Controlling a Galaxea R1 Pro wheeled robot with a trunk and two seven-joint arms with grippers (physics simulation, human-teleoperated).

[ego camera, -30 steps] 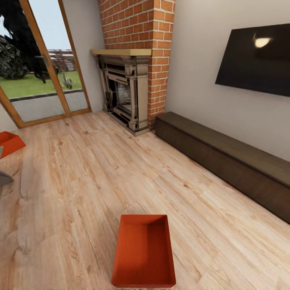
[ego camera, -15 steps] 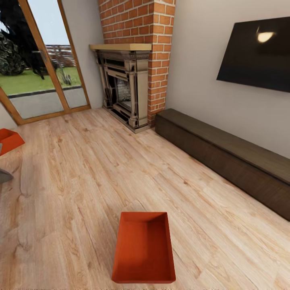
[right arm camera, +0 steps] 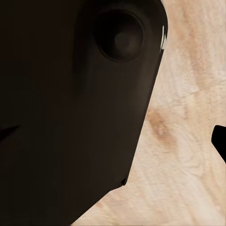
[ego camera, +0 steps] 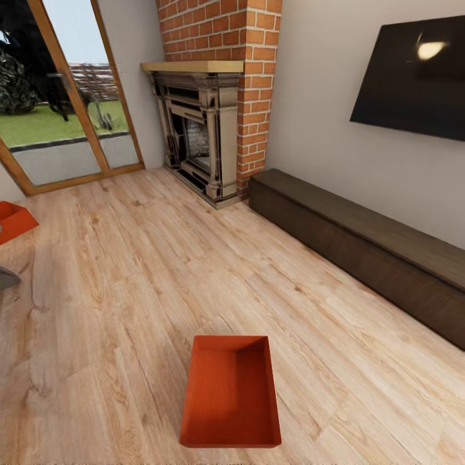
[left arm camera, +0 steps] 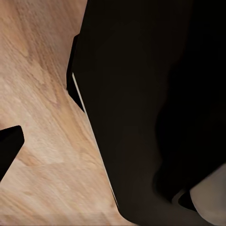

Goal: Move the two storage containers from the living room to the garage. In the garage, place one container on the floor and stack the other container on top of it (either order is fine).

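While both wrist views look down past dark robot parts at wood planks, neither pincer's spread can be told. Since a second ago the head view has tilted, so the near container (ego camera: 231, 394) sits higher in frame. It rests on the plank floor (ego camera: 129, 271); the second container (ego camera: 14, 219) lies far left, near the glass doors (ego camera: 64, 110).

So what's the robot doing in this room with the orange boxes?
It isn't holding anything yet. One storage container sits empty on the wood floor right in front of the robot. The other storage container is off to the left, partly cut off by the picture's edge. Both are in the living room with the brick fireplace and the long dark cabinet. Neither has been carried to the garage yet.
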